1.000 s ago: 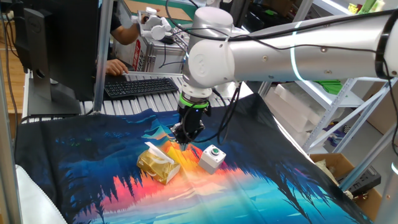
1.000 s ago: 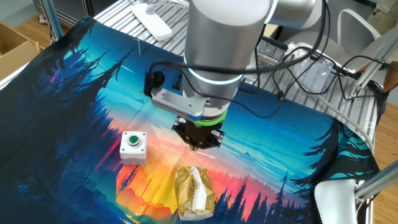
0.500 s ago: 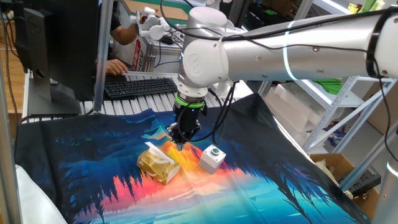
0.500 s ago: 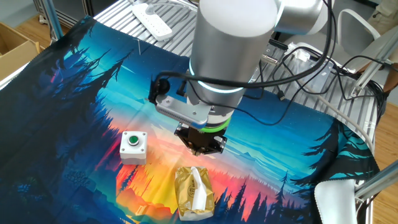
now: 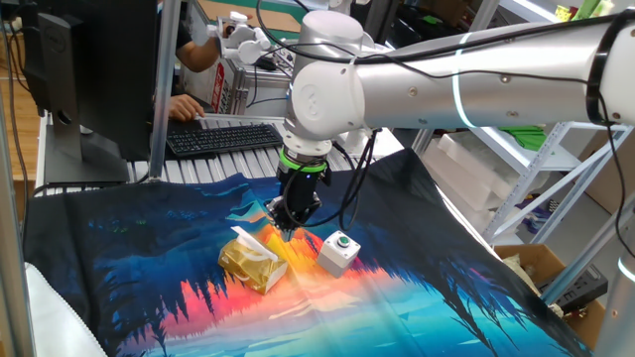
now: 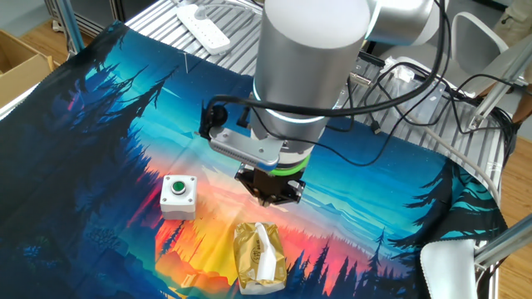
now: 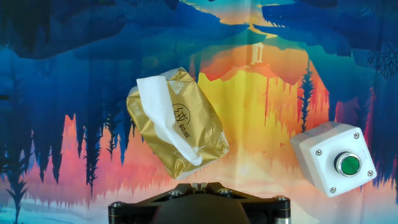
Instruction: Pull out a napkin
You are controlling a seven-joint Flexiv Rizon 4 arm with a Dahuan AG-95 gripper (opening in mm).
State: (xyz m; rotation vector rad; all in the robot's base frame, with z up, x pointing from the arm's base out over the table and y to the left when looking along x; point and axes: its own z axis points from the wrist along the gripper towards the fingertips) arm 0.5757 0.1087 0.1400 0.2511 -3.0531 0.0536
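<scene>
On the cloth: one golden packet (image 7: pixel 179 123), one napkin (image 7: pixel 157 112), one button box (image 7: pixel 334 158).

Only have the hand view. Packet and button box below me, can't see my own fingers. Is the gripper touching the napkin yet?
Observer: No. The gripper hangs above the cloth, clear of the napkin.
Operator: Where is it relative to the packet?
Observer: In one fixed view it is up and to the right of the packet, between it and the button box.
Operator: Anything behind me?
Observer: A keyboard at the table's far edge, with a person's hand just behind it.
</scene>
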